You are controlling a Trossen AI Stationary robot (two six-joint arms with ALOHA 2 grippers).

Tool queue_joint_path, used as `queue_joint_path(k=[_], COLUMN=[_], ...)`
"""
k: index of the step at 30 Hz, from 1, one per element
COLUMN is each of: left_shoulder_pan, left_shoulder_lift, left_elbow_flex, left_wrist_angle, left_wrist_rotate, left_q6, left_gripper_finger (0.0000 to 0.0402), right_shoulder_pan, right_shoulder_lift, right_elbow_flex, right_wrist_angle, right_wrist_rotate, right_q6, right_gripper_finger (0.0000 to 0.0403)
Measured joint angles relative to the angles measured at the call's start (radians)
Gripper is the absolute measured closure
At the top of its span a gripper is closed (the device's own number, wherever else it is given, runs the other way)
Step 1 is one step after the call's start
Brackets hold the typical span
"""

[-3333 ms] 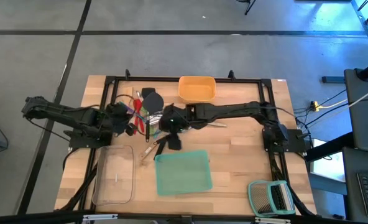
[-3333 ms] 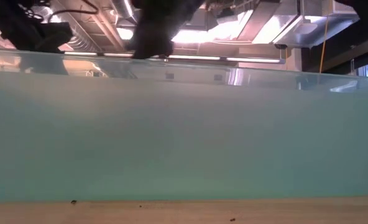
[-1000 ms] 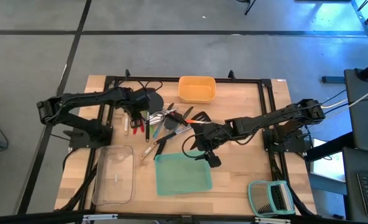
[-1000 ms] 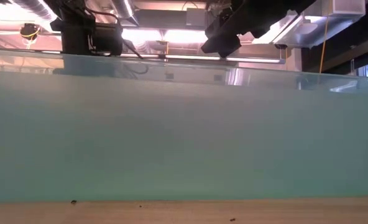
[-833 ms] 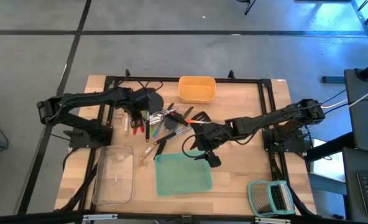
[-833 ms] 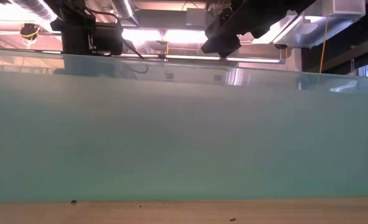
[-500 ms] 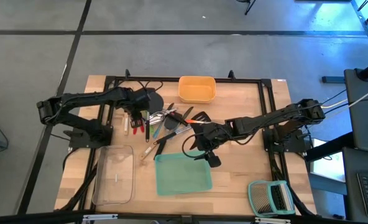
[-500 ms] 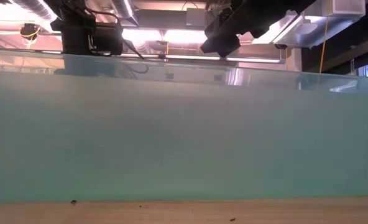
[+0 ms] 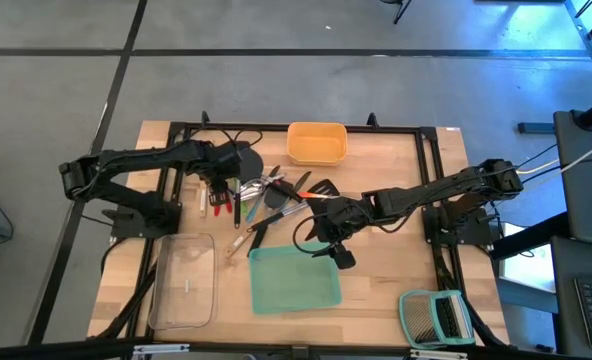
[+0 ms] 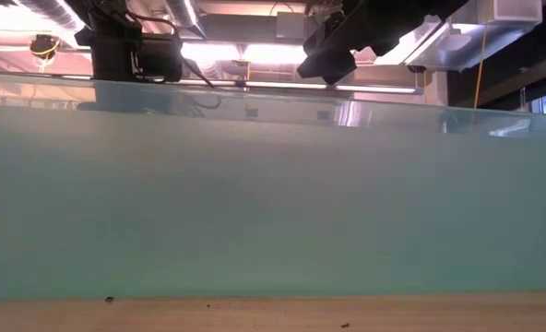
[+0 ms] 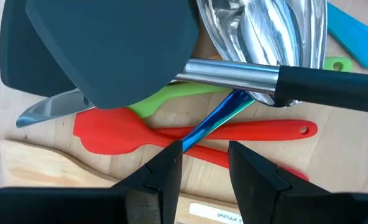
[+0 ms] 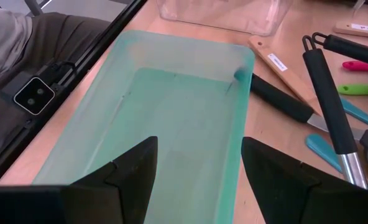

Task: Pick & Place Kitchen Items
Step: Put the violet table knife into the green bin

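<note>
Right tool point(image 12: 196, 168) open and empty over the rectangular teal plastic tray point(image 12: 171, 118); left tool point(image 11: 202, 168) parted, empty, above red spatula point(image 11: 190, 132).

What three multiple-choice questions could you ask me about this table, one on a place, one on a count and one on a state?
1. Which tray is the right gripper hovering over?
A. the yellow tray
B. the teal tray
C. the clear tray

2. How many trays are on the table?
A. two
B. three
C. five

3. What is the state of the teal tray?
A. empty
B. holding a wooden spoon
C. flipped upside down

Answers:
1. B, since the right wrist view looks past its open fingers straight into the teal tray.
2. B, since the high view shows the yellow tray, the clear tray and the teal tray.
3. A, since its floor is bare in the right wrist view and the high view.
</note>
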Motion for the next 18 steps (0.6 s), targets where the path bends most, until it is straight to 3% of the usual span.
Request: queue_joint_path(k=[13,18], left_shoulder_pan=[0.000,-0.001], left_shoulder_lift=[0.244,0.264], left_elbow_flex=[-0.001,0.003], left_wrist_angle=[0.015,0.020], left_wrist_rotate=[-0.011,-0.029], left_q6=[0.048,0.056], left_gripper_finger=[0.0276,0.0276], right_shoulder_pan=[0.008,0.021], right_shoulder_lift=[0.000,0.000], right_elbow_flex=[0.000,0.000], right_wrist_angle=[-0.006,-0.010], right_wrist_rotate=[-0.002,-0.002], right_q6=[-0.010,-0.012], right_gripper_finger=[0.0169,0.0169])
